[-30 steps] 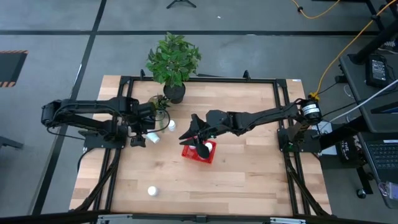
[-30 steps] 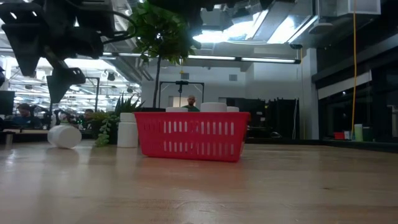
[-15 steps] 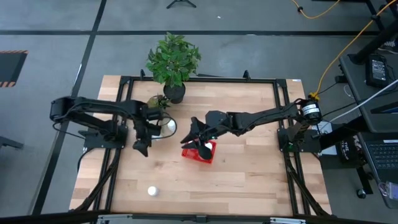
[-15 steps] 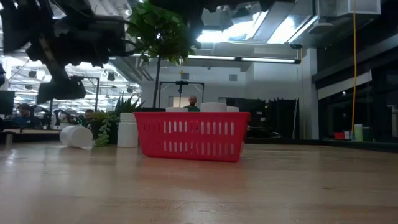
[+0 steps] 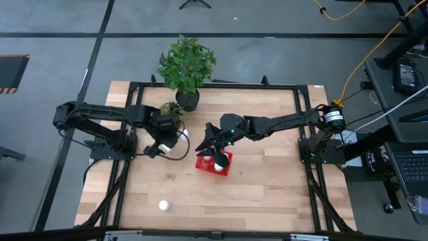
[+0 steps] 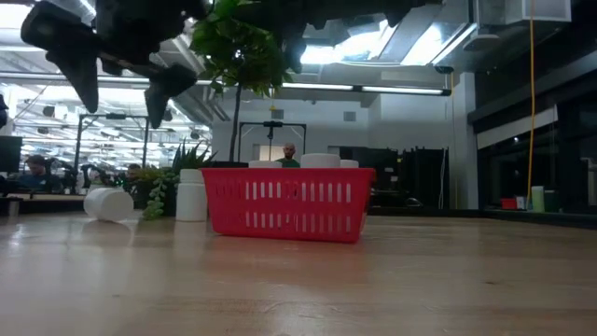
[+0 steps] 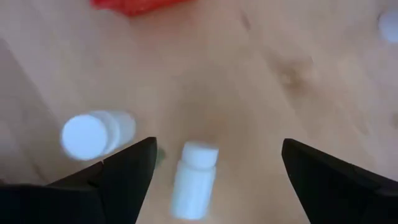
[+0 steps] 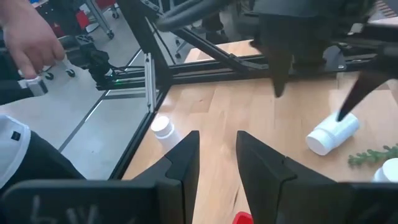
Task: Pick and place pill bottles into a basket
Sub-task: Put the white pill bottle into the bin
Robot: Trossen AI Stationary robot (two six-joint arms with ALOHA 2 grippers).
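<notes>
1. Black left claw [image 5: 162, 144] has swung back over the tipped small white plastic pill bottle [image 7: 194, 180] near the tabletop's left edge, fingers spread wide either side, nothing gripped yet. Looks like the next pick is lined up.
2. An upright white bottle [image 6: 191, 195] stands just beside it; another [image 5: 163, 206] sits alone by the front edge.
3. Right claw [image 5: 215, 148] hovers over the red plastic mesh basket [image 6: 287, 203] mid-table, fingers narrowly parted, empty.
4. White caps [image 6: 320, 161] poke over the rim; can't count what's inside.
</notes>
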